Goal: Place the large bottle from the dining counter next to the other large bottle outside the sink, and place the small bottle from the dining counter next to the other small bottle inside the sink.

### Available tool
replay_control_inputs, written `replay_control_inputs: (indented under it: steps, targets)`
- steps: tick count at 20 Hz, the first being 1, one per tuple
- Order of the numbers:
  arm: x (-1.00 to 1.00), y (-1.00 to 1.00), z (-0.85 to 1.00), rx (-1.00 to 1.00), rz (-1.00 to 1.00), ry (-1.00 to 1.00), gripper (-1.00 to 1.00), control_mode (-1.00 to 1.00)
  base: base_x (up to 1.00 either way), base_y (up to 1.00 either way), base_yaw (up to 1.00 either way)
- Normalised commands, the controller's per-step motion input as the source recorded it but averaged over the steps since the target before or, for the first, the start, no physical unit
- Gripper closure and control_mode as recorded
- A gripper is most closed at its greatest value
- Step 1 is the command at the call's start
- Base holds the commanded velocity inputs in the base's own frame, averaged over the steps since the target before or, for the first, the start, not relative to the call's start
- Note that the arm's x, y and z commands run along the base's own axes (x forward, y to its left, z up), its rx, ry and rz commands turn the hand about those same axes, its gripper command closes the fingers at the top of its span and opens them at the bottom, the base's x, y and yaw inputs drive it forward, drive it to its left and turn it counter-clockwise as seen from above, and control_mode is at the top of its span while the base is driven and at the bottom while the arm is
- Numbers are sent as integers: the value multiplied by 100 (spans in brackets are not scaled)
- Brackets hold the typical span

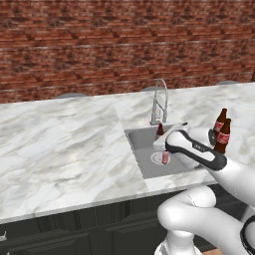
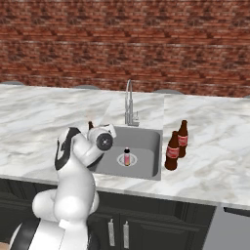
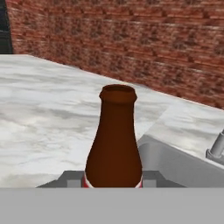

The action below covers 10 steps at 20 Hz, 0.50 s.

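Over the marble counter's sink (image 2: 146, 141), my gripper (image 3: 113, 177) holds the small bottle (image 3: 113, 144) upright, to set it beside the other small bottle (image 2: 127, 157).

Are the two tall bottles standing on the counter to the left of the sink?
No, in the right base view both tall bottles stand on the marble counter just right of the sink.

one small bottle (image 2: 127, 157) in sink (image 2: 146, 146), other in my gripper | large bottles (image 2: 172, 151) right, on counter (image 2: 210, 161)
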Motion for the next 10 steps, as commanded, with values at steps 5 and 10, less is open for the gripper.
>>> replay_control_inputs:
  steps: [5,10]
  targets:
    - [2,-2,-27,3,6,0,100,-100,0,0,0]
    - [9,-12,-27,5,5,0,100,-100,0,0,0]
